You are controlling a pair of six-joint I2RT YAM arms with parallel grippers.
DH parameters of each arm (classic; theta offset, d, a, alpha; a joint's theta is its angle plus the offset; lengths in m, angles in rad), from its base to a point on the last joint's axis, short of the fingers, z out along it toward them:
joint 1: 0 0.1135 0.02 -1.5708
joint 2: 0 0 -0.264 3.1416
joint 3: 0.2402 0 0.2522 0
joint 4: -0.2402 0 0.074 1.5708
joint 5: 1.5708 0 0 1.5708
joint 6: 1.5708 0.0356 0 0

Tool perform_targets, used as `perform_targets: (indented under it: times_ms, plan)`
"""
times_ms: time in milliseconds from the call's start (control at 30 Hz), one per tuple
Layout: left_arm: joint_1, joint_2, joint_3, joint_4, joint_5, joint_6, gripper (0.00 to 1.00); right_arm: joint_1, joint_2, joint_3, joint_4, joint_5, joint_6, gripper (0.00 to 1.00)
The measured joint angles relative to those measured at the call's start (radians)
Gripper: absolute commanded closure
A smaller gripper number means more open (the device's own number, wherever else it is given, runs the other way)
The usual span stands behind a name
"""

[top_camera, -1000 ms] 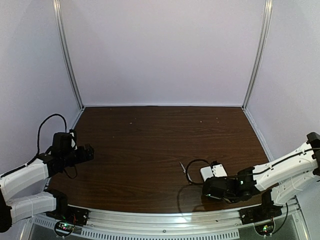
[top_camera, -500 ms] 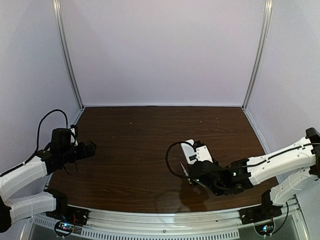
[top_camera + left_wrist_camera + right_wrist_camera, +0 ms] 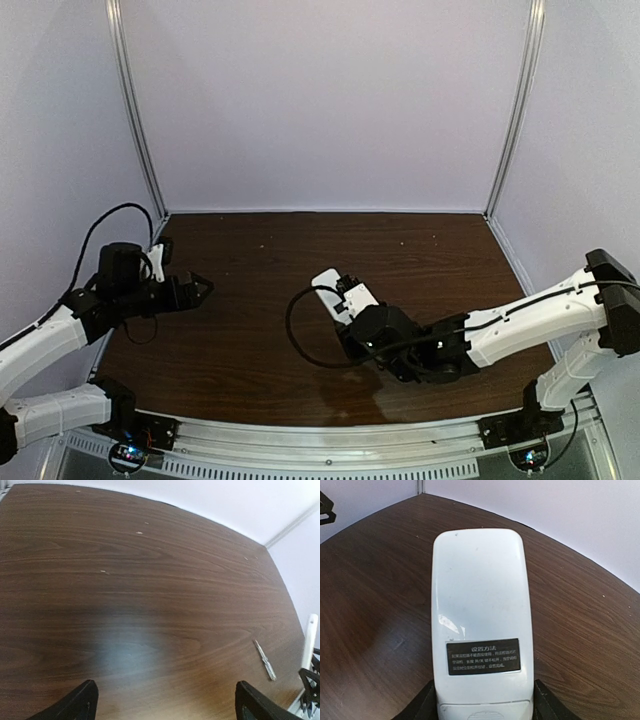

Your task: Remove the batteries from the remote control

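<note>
The remote control (image 3: 480, 605), one small white flat plastic slab with rounded corners, is up off the dark brown wood-grain surface (image 3: 260, 250), held over its middle and a little toward the right. Just the one remote in play. The right jaws are clamped on its near end, with a black finger (image 3: 421, 706) pressing each long side. The white-and-black right arm (image 3: 520, 320) reaches in low from the right to carry it.

Facing the wrist camera is a plain white face with one black rectangular label (image 3: 483, 656) printed in white, and a seam runs across just under that label. Whether anything sits inside the remote, I cannot tell from here.

Over on the left, the second of the two arms, the left arm (image 3: 60, 330), hangs above the surface's left edge, well apart from the remote. The left jaws stand wide apart with nothing between them.

One long thin silver screwdriver (image 3: 264, 660) lies flat on the surface, alone, near the held remote.
</note>
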Motion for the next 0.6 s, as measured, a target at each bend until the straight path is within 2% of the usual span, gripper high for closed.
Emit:
perform_targets:
  times_ms: [100,267,367,600]
  plan:
    - [-0.122,0.005,0.030,-0.002,0.047,0.016,0.03,0.000,-0.010,-0.041,0.060,-0.085,-0.057,1.00]
    - [-0.303,0.058,0.113,0.000,0.084,0.047,0.03,0.000,-0.050,-0.097,0.104,-0.182,-0.126,1.00]
    - [-0.358,0.135,0.155,0.013,0.152,0.068,0.05,0.000,-0.123,-0.154,0.133,-0.233,-0.170,1.00]
    - [-0.411,0.267,0.225,0.024,0.307,0.100,0.09,0.000,-0.285,-0.243,0.194,-0.342,-0.262,1.00]
